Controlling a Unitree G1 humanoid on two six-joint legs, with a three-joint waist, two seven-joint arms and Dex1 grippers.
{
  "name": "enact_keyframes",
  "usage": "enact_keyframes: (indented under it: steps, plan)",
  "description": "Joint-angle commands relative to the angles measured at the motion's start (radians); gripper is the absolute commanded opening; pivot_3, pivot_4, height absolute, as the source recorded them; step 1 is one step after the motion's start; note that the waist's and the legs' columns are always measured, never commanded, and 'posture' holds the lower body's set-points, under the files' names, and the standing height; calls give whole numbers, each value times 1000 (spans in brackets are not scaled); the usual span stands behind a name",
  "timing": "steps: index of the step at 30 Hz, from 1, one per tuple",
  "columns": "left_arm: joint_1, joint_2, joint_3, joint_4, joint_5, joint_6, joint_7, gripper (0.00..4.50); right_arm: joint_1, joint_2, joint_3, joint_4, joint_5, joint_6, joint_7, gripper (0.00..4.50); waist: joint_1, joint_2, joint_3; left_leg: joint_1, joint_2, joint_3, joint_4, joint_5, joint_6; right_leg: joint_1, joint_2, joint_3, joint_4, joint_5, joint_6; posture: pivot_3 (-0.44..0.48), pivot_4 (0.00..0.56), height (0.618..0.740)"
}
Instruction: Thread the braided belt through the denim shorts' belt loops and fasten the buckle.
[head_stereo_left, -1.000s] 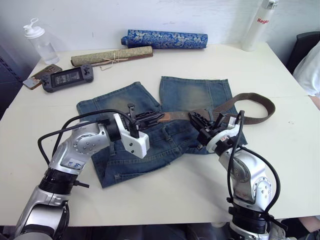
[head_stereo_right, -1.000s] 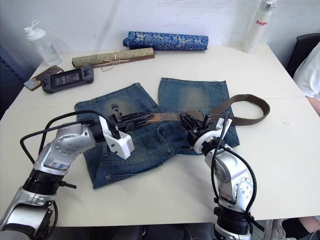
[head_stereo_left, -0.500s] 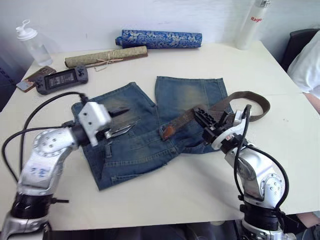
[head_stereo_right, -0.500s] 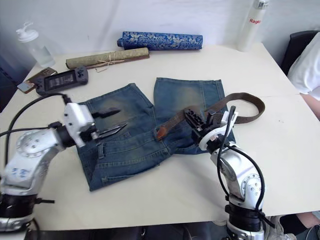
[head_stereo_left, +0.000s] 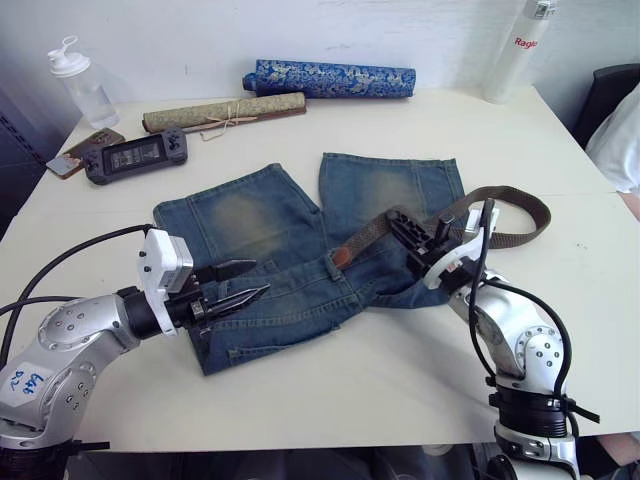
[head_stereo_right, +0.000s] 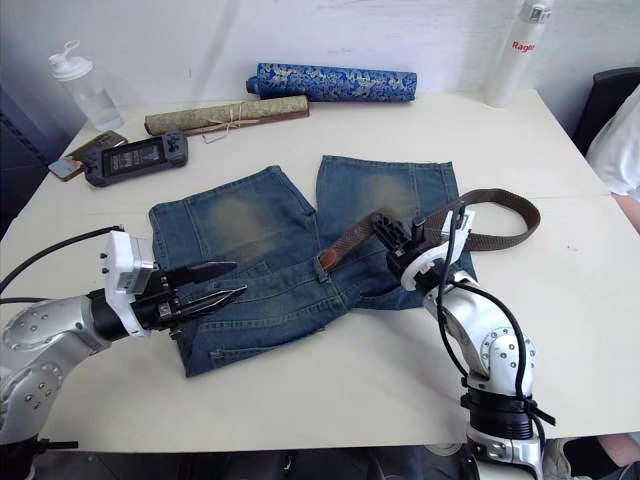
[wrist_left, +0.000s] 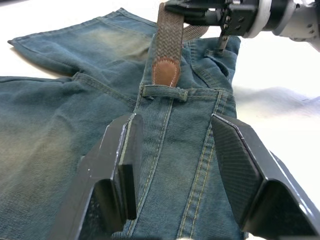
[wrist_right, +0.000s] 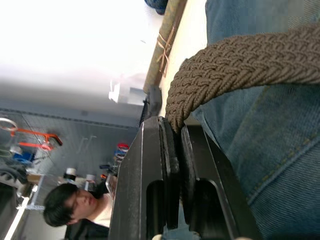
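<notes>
Right gripper (head_stereo_left: 408, 228) clenched on dark-brown braided belt (wrist_left: 170, 31); left gripper (wrist_left: 172, 150) released, faded blue denim shorts (head_stereo_left: 250, 215) beneath fingers (tan tip just short of belt loop (wrist_left: 164, 92)).

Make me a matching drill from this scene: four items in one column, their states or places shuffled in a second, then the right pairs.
Column one:
1. left pincer
2. right pincer
3. tan tip of the braided belt
4. blue patterned roll

Column two:
A. shut on the braided belt
B. at the table's far edge, by the wall
C. open, over the denim shorts
D. lying just short of a belt loop

Pairs: 1-C, 2-A, 3-D, 4-B
</notes>
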Motion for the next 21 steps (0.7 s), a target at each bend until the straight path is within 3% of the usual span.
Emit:
enact_keyframes:
  steps: [1, 7, 12, 15, 21]
  plan:
    - [4, -2, 17, -40, -17, -3, 8, 2436, -7, -13, 9, -3, -36, 34, 49, 0, 0, 0, 0, 0, 0, 0, 0, 0, 0, 0, 0, 0, 0, 0, 0, 0, 150, 637]
    - [12, 6, -22, -41, 52, -44, -11, 2436, 2, 13, 42, 10, -82, 76, 50, 0, 0, 0, 0, 0, 0, 0, 0, 0, 0, 0, 0, 0, 0, 0, -1, 0, 150, 637]
    - [5, 0, -106, 4, 243, -197, -16, 2436, 21, 62, 87, 38, -83, 102, -51, 0, 0, 0, 0, -1, 0, 0, 0, 0, 0, -1, 0, 0, 1, -1, -2, 0, 150, 637]
    - [-6, 10, -176, 58, 418, -372, -21, 2436, 40, 88, 100, 51, -76, 107, -118, 0, 0, -3, -2, -2, 0, 0, 0, 0, 0, -2, 0, 0, 2, -2, -3, 0, 150, 637]
    - [-39, 22, -300, 266, 809, -927, 37, 2436, 74, 142, 101, 70, 57, 91, -267, 0, -1, -12, -10, -2, 1, 0, 0, -1, 1, -3, 0, -1, 5, -4, -7, 0, 150, 637]
